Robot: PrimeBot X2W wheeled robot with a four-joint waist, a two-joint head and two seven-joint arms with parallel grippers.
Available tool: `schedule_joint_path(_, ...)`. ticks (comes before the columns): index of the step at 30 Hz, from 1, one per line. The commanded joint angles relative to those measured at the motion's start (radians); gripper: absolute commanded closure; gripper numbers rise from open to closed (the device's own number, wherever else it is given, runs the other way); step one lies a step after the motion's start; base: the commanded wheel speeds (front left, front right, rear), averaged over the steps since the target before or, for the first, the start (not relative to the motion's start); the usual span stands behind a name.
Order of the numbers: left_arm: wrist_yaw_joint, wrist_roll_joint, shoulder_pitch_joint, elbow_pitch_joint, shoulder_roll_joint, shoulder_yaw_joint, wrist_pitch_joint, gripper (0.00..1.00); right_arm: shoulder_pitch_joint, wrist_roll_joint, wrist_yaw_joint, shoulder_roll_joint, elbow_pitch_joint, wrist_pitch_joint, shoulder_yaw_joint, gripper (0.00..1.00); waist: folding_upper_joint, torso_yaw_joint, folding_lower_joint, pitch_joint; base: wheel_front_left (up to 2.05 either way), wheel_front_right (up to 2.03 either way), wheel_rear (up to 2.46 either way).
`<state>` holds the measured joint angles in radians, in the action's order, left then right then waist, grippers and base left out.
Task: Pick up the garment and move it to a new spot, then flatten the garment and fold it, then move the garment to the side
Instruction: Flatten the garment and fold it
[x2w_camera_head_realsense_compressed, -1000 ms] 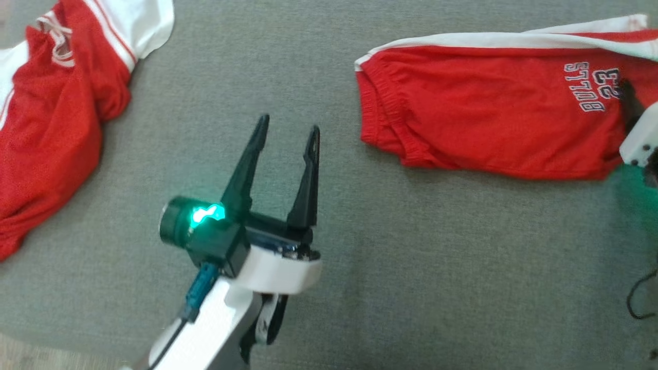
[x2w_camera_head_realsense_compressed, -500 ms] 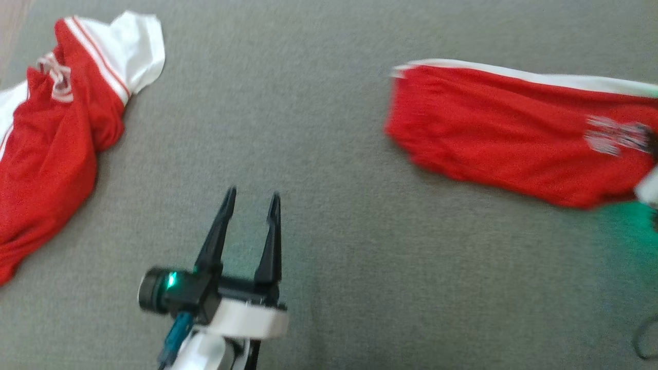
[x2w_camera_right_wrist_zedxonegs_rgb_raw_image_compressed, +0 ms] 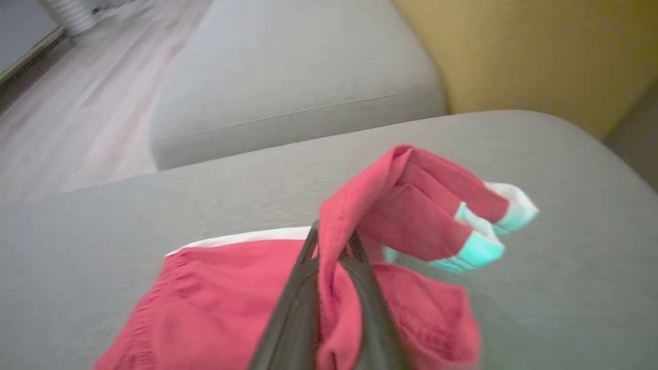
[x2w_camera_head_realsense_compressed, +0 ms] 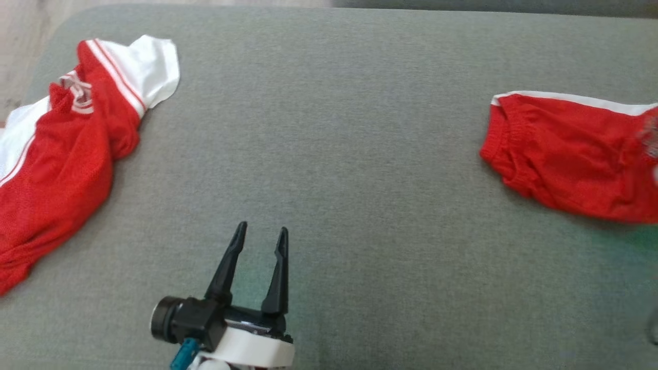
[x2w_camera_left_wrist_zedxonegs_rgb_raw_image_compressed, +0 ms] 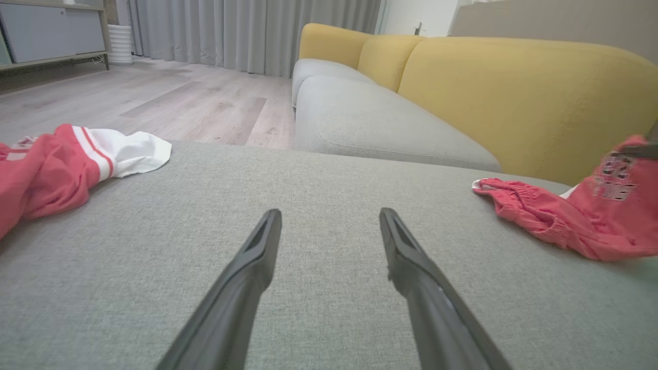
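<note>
The folded red shorts [x2w_camera_head_realsense_compressed: 570, 159] with a white side stripe lie at the right edge of the grey cushion [x2w_camera_head_realsense_compressed: 329, 128]. In the right wrist view my right gripper [x2w_camera_right_wrist_zedxonegs_rgb_raw_image_compressed: 331, 241] is shut on a pinched-up fold of the red shorts [x2w_camera_right_wrist_zedxonegs_rgb_raw_image_compressed: 406, 205], lifting that part off the cushion. The left wrist view shows the same red shorts [x2w_camera_left_wrist_zedxonegs_rgb_raw_image_compressed: 576, 221] at the far right. My left gripper [x2w_camera_head_realsense_compressed: 261, 234] hovers open and empty over the cushion's front middle, fingers [x2w_camera_left_wrist_zedxonegs_rgb_raw_image_compressed: 257, 257] spread over bare fabric.
A second red and white garment [x2w_camera_head_realsense_compressed: 61, 154] lies crumpled at the cushion's left edge. Behind the cushion stand a grey seat [x2w_camera_left_wrist_zedxonegs_rgb_raw_image_compressed: 370, 123] and yellow backrests [x2w_camera_left_wrist_zedxonegs_rgb_raw_image_compressed: 514, 97]. Wooden floor [x2w_camera_left_wrist_zedxonegs_rgb_raw_image_compressed: 154, 103] lies beyond at the left.
The red shorts have slid far to the right across the cushion, pulled by my right gripper. My left gripper has drawn back toward the front edge. The head view has also shifted.
</note>
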<state>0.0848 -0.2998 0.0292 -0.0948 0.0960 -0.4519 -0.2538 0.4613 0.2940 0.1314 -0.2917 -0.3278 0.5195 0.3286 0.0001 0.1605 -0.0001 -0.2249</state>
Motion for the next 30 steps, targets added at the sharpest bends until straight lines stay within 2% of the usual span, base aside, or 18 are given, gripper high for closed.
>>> schedule_joint_path(1, -0.005, 0.008, 0.005, 0.025, -0.01, 0.034, -0.008, 0.0, 0.042, -0.009, -0.001, 0.004, 0.043, 0.01, -0.045, 1.0, -0.0001, 0.01, 0.0001, -0.001, 0.0, 0.0, 0.0)
schedule_joint_path(6, -0.029, 0.025, 0.005, 0.001, -0.029, 0.035, -0.008, 0.0, 0.064, -0.036, -0.001, 0.083, -0.005, 0.051, -0.247, 1.0, -0.0001, 0.047, 0.0001, -0.006, 0.0, 0.0, 0.0)
schedule_joint_path(12, -0.038, 0.031, -0.003, -0.022, -0.04, 0.04, -0.008, 0.0, 0.066, -0.043, -0.001, 0.095, -0.099, 0.02, -0.356, 1.0, -0.0001, 0.082, 0.0001, -0.004, 0.0, 0.0, 0.0)
schedule_joint_path(13, -0.039, 0.032, -0.006, -0.024, -0.041, 0.043, -0.008, 0.0, 0.065, -0.037, -0.001, 0.091, -0.106, 0.014, -0.368, 0.89, -0.0001, 0.084, 0.0001, -0.004, 0.0, 0.0, 0.0)
schedule_joint_path(14, -0.04, 0.032, -0.008, -0.026, -0.042, 0.045, -0.008, 0.0, 0.064, -0.033, -0.001, 0.083, -0.109, 0.003, -0.385, 0.73, -0.0001, 0.084, 0.0001, -0.002, 0.0, 0.0, 0.0)
schedule_joint_path(15, -0.041, 0.033, -0.011, -0.027, -0.042, 0.048, -0.008, 0.0, 0.061, -0.028, -0.001, 0.074, -0.11, -0.006, -0.407, 0.43, -0.0001, 0.083, 0.0001, -0.001, 0.0, 0.0, 0.0)
schedule_joint_path(16, -0.041, 0.033, -0.015, -0.03, -0.043, 0.05, -0.008, 0.0, 0.058, -0.018, -0.001, 0.068, -0.111, -0.013, -0.426, 0.03, -0.0001, 0.08, 0.0001, 0.001, 0.0, 0.0, 0.0)
schedule_joint_path(17, -0.042, 0.034, -0.018, -0.033, -0.043, 0.052, -0.008, 0.0, 0.055, -0.005, -0.001, 0.064, -0.109, -0.022, -0.439, 0.0, -0.0001, 0.075, 0.0001, 0.004, 0.0, 0.0, 0.0)
schedule_joint_path(20, -0.044, 0.036, -0.023, -0.039, -0.044, 0.057, -0.008, 0.0, 0.04, 0.046, -0.001, 0.059, -0.09, -0.037, -0.499, 0.0, -0.0001, 0.059, 0.0001, 0.016, 0.0, 0.0, 0.0)
schedule_joint_path(26, -0.044, 0.038, -0.032, -0.047, -0.045, 0.068, -0.008, 0.0, -0.019, 0.205, -0.001, 0.038, 0.008, -0.064, -0.677, 0.0, -0.0001, 0.016, 0.0001, 0.048, 0.0, 0.0, 0.0)
schedule_joint_path(30, -0.039, 0.032, -0.043, -0.05, -0.045, 0.071, -0.008, 0.0, -0.054, 0.248, -0.001, 0.026, 0.062, -0.104, -0.717, 0.0, -0.0001, -0.01, 0.0001, 0.072, 0.0, 0.0, 0.0)
